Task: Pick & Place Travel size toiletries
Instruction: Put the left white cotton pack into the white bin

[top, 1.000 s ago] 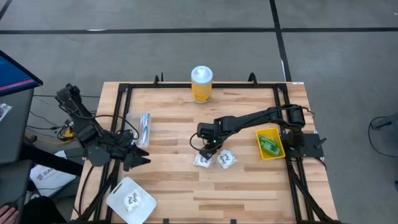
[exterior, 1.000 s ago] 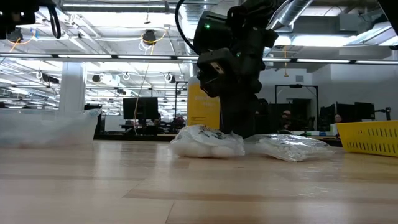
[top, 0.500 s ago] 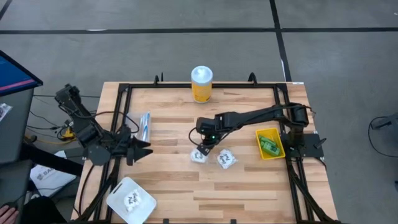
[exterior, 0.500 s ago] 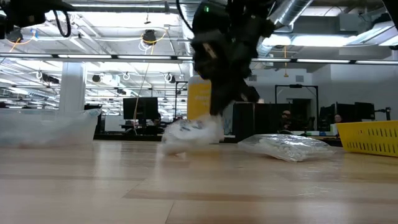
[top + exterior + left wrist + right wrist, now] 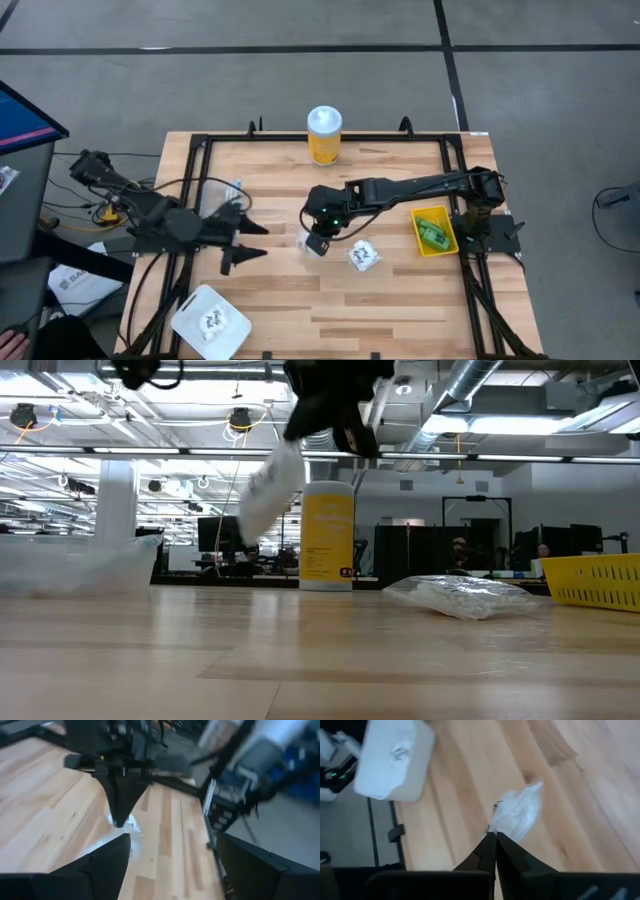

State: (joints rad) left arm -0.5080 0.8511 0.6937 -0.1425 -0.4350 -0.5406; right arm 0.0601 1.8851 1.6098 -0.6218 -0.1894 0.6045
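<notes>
My right gripper (image 5: 318, 230) is shut on a crinkly white packet (image 5: 313, 244) near the table's middle; the low view shows the packet (image 5: 268, 490) hanging in the air. A second packet (image 5: 363, 256) lies flat on the table to its right. Green chunks (image 5: 432, 236) sit in the yellow bin (image 5: 446, 244) by the right edge. The clear pack of toothbrushes (image 5: 214, 196) lies at the left, partly under my left arm. My left gripper (image 5: 245, 242) is open, hovering left of the held packet and holding nothing. My right gripper pinches the white packet by its upper end (image 5: 499, 822) between the two shut fingers (image 5: 490, 851). The fingers come from above, slanting down. The packet hangs tilted below them, lifted clear of the table.
The tall yellow jar with a white lid (image 5: 324, 135) stands at the far edge. A white tray (image 5: 190, 322) holding another packet sits at the near left corner. Black frame rails run along the left, right and far edges. Bare wood stretches across the near middle.
My right gripper has lifted the packet off the table and carried it up and a little toward the left; the packet now hangs clear instead of lying beside the other one. My left arm has reached toward the table's middle, over the toothbrush pack.
</notes>
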